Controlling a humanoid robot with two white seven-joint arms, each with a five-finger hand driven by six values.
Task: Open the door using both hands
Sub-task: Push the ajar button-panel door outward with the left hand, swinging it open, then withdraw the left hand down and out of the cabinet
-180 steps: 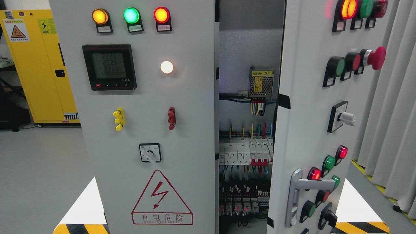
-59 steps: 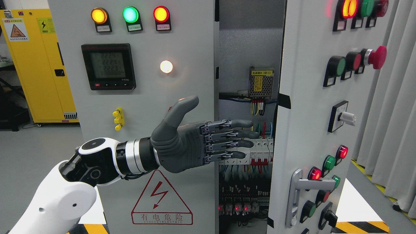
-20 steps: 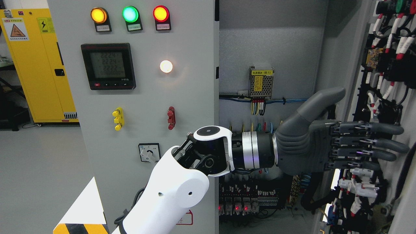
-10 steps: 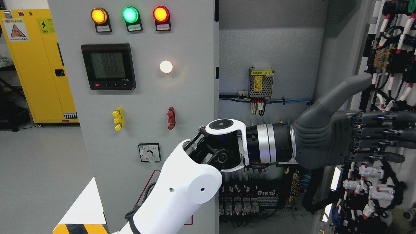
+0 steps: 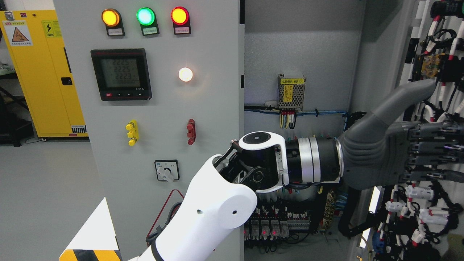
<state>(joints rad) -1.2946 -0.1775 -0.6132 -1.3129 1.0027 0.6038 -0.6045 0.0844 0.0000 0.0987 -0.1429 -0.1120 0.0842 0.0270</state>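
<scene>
Wide gap open between left door [image 5: 163,108] edge and swung-out right door [image 5: 438,108], back panel [image 5: 308,50] bare at 12 o'clock. Left hand [image 5: 395,156] spans gap toward 3 o'clock, flat against door wiring [image 5: 417,214]. Breakers [image 5: 275,224] crowd 6 o'clock.

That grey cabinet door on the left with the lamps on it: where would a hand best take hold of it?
Probably the free right edge of the grey left cabinet door, coming from the open gap beside it. No handle shows on its face, and that edge stands exposed. The left hand is at the right door.
</scene>
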